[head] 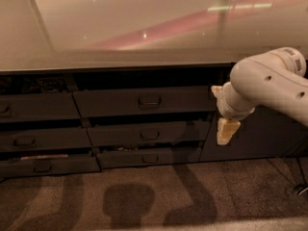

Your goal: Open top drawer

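Observation:
The top drawer is the wide dark front in the middle column just under the counter, with a dark loop handle at its centre and a black gap above it. My gripper hangs pointing down at the end of the white arm. It sits to the right of the drawer's right end, a little below the handle's height and apart from the front. Nothing shows in its grasp.
Two shallower drawers stack below the top one, and a second drawer column stands on the left. A plain dark cabinet door is behind the arm. The glossy countertop overhangs. Carpet lies in front.

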Motion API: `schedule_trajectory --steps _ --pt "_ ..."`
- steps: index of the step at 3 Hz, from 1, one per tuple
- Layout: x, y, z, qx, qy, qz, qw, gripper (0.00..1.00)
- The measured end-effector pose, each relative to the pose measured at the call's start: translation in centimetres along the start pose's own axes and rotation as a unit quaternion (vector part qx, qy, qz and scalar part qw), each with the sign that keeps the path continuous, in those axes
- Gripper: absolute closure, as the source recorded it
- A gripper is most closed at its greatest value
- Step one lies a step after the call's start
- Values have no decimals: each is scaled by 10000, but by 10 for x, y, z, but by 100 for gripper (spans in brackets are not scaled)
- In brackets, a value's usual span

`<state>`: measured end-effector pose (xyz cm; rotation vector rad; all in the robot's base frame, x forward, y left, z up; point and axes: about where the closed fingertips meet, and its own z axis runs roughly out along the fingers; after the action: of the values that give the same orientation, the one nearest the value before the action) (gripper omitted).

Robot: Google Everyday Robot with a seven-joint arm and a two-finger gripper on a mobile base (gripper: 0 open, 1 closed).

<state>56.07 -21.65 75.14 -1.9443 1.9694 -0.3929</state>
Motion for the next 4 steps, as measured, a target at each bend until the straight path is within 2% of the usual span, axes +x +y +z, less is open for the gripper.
schedule_trajectory --steps 1,3,4 --pt "-2 -15 -7 132 -39 -166 9998 0" --pt "-2 -17 -7 213 1 -157 9996 0" --pt "16 -43 20 97 291 19 9995 0"
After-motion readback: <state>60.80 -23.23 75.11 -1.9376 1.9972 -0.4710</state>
